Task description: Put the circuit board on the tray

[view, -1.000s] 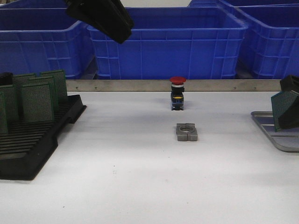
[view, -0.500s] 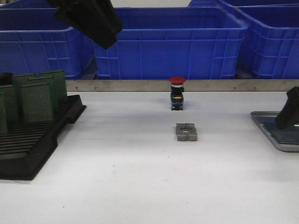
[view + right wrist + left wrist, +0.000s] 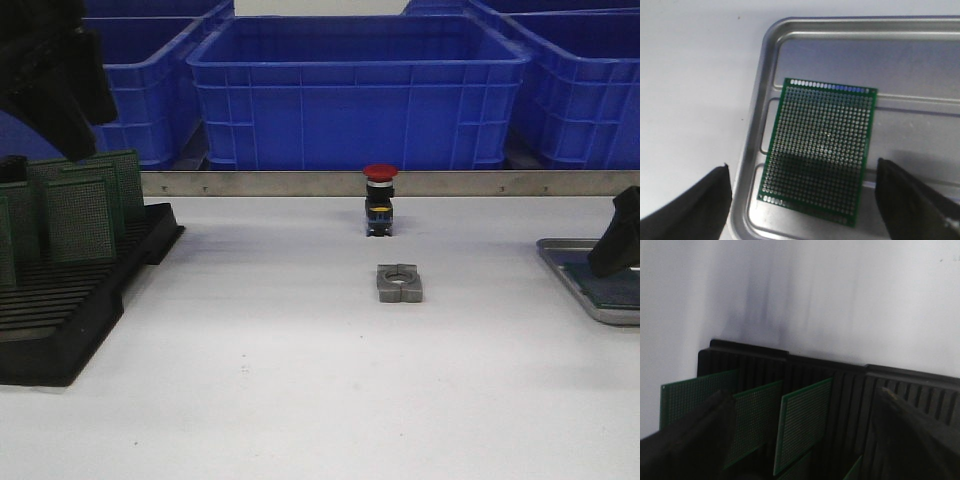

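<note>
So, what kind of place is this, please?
Probably an electronics assembly workbench: green circuit boards stand in a black slotted rack, blue plastic crates line the back, and a red push-button switch stands mid-table.

Right pincer [image 3: 805, 200] hangs spread over the tray [image 3: 752, 150], the circuit board [image 3: 820, 150] lying flat in the tray just beyond its tips. Far to its left on the worktop [image 3: 300, 390] sits the metal block [image 3: 400, 283], the push button [image 3: 380, 200] behind that. Left pincer [image 3: 800, 440] is above the slotted rack [image 3: 70, 310], upright boards [image 3: 80, 215] standing under it, crates [image 3: 360, 90] behind
</note>
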Robot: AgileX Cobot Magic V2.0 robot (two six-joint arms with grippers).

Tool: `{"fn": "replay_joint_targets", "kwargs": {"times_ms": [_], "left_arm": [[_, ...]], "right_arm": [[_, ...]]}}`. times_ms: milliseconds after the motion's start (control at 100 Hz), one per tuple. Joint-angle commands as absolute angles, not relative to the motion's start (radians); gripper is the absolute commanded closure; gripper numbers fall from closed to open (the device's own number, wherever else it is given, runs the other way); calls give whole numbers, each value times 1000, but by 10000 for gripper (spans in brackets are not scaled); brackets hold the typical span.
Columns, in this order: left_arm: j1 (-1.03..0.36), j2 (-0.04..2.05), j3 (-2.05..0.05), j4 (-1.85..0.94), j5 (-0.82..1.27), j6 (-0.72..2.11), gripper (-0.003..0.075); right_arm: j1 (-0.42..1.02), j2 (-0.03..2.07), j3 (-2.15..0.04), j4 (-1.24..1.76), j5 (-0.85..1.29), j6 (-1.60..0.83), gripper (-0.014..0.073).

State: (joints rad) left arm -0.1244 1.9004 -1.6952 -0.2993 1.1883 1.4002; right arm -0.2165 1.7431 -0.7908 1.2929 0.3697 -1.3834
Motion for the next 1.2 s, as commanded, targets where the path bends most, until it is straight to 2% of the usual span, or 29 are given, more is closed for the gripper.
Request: {"fn": "replay_joint_targets", "kwargs": {"times_ms": [0, 330, 430, 500, 690, 740, 1010, 1190], "left_arm": [[-110, 1878, -1728, -325, 1157, 1389, 195], [-104, 1967, -1728, -255, 1119, 1389, 196], [-104, 1975, -1728, -261, 1168, 1389, 243], [-104, 1974, -1728, -264, 1220, 1389, 328], [-104, 1974, -1728, -262, 1277, 1389, 678], [-104, 1974, -1730, -262, 1277, 1389, 739], [-116, 1940, -1730, -275, 1277, 1389, 740], [-150, 1873, -1730, -307, 1277, 1389, 740]], "right_arm": [[-224, 1702, -817, 1305, 407, -1395, -4], [-224, 1702, -817, 1305, 412, -1395, -4], [-224, 1702, -817, 1305, 417, -1395, -4], [-224, 1702, -817, 1305, 421, -1395, -4], [-224, 1702, -817, 1305, 424, -1395, -4], [-224, 1702, -817, 1305, 424, -1395, -4], [-224, 1690, -825, 1305, 473, -1395, -4], [-220, 1581, -835, 1294, 574, -1446, -4]]}}
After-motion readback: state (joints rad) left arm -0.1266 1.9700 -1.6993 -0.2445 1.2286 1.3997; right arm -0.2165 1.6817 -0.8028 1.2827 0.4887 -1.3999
